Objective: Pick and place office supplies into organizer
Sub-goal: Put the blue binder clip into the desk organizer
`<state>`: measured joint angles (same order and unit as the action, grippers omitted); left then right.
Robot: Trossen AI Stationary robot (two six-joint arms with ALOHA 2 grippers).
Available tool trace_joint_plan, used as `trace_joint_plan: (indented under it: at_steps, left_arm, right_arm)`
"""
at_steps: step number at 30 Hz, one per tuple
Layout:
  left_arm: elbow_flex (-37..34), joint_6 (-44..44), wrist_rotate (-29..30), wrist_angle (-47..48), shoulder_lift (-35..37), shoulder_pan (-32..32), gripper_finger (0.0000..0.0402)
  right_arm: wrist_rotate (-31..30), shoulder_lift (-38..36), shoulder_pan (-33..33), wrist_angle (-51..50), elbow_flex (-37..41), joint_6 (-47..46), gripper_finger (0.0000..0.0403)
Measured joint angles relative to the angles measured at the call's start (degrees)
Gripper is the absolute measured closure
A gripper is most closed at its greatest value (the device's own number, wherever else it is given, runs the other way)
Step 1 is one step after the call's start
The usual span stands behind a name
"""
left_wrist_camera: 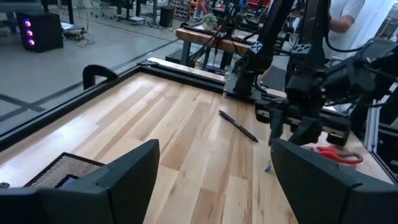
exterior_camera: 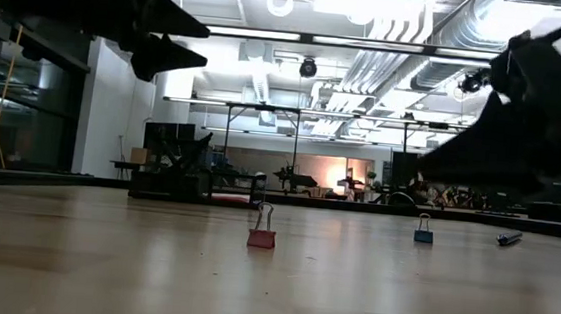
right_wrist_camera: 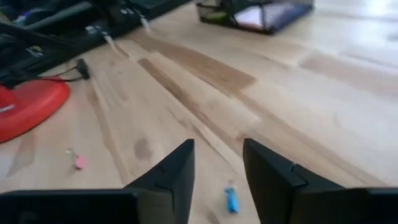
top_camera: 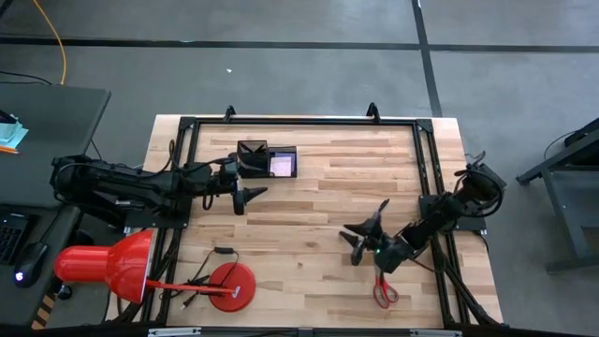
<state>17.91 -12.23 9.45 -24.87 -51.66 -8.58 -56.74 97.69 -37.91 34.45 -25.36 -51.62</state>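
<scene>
The organizer (top_camera: 269, 159), a black mesh box, stands at the table's far side; a pale pad shows in its right compartment. My left gripper (top_camera: 251, 199) hovers open just in front of it. Red-handled scissors (top_camera: 384, 290) lie near the table's near right edge. A black pen (left_wrist_camera: 238, 126) lies on the wood near the right arm. My right gripper (right_wrist_camera: 217, 146) hangs open and low over a small blue binder clip (right_wrist_camera: 231, 199), which stands upright on the table below the gap between its fingers. A small pink-red clip (exterior_camera: 261, 238) stands farther toward the lamp.
A red desk lamp lies at the near left corner, its round base (top_camera: 231, 285) on the table with a black cord beside it. A black frame (top_camera: 299, 122) runs around the table's edges. Bare wood lies between the two grippers.
</scene>
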Motion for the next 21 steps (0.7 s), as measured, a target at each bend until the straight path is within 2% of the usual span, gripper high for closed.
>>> trace_joint_plan:
  at_steps: [3, 8, 21]
  left_arm:
    - [0.0, 0.0, 0.0, 0.2, 0.0, 0.0, 0.0108]
    - [0.0, 0.5, 0.0, 0.5, 0.0, 0.0, 0.0108]
    - [0.0, 0.4, 0.0, 0.5, 0.0, 0.0, 0.0108]
  right_arm:
    - [1.0, 0.0, 0.0, -4.5, 0.0, -4.8, 0.0257]
    - [2.0, 0.0, 0.0, -6.4, 0.0, -6.4, 0.0242]
    - [5.5, 0.1, 0.0, -8.2, 0.0, -6.4, 0.0265]
